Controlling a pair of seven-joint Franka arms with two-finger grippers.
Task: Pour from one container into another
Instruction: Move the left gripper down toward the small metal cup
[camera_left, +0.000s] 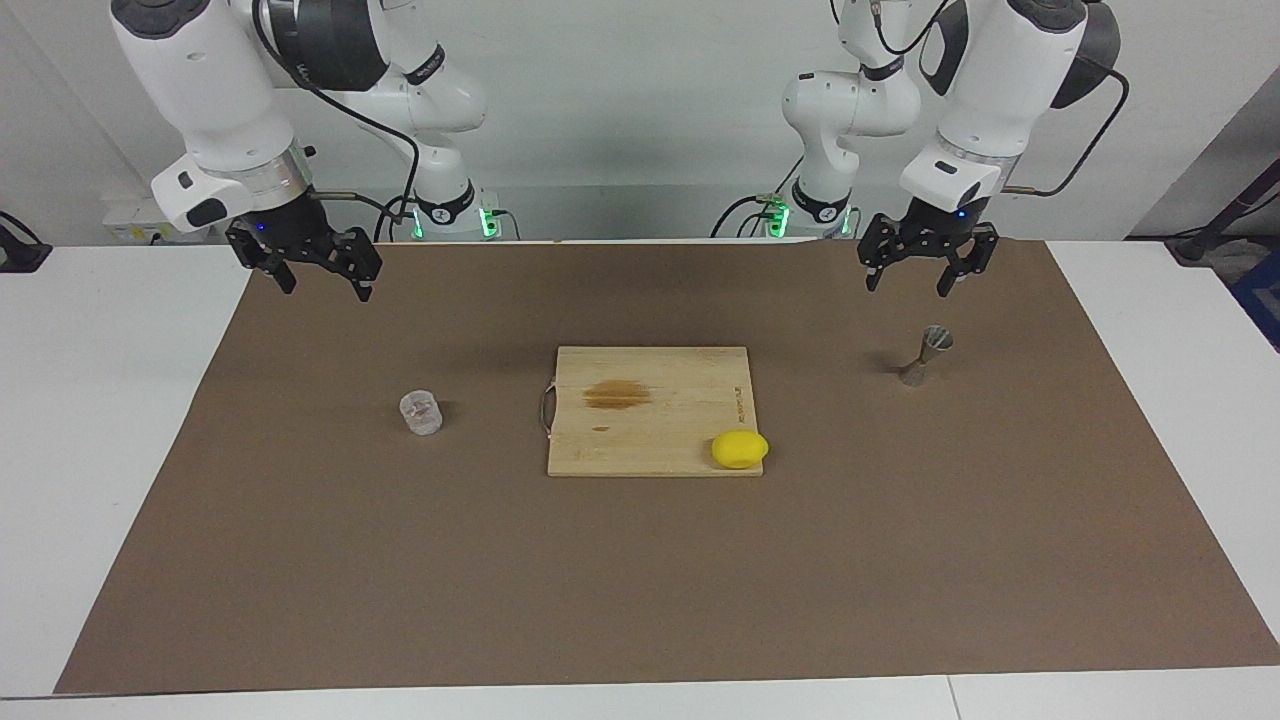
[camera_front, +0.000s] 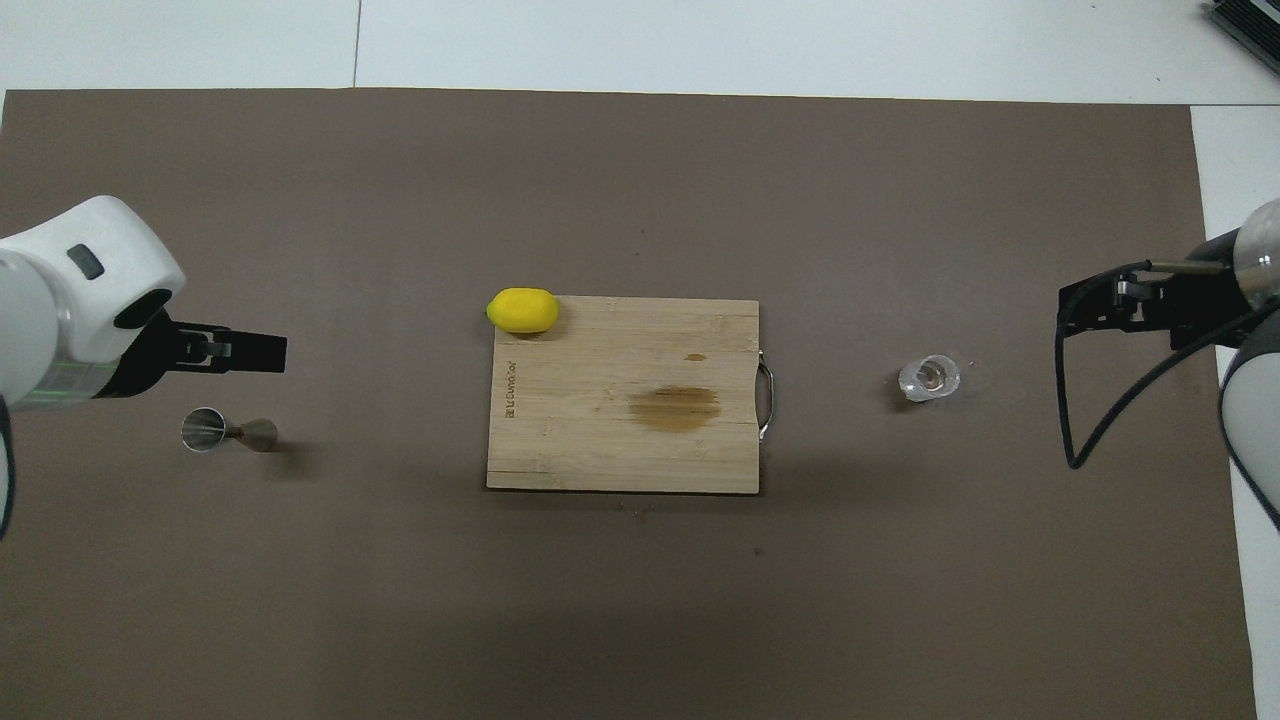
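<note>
A small clear plastic cup (camera_left: 421, 412) is standing upright on the brown mat (camera_left: 640, 590) toward the right arm's end of the surface, well apart from the wooden cutting board (camera_left: 650, 400) at the mat's middle. In the overhead view the cup is sitting at about 3 o'clock from the board. The metal jigger (camera_left: 925, 355) is standing upright toward the left arm's end, at roughly 9 o'clock from the board in that same view. A yellow lemon (camera_left: 740, 449) is resting on the board's corner, at about 11 o'clock from the board's middle seen from overhead.

The left gripper (camera_left: 927, 281) is hanging in the air above the mat close to the jigger, not touching it, its fingers standing apart and holding nothing. The right gripper (camera_left: 325, 283) is hovering over the mat's edge near the robots, well apart from the cup, its fingers also spread and carrying nothing.
</note>
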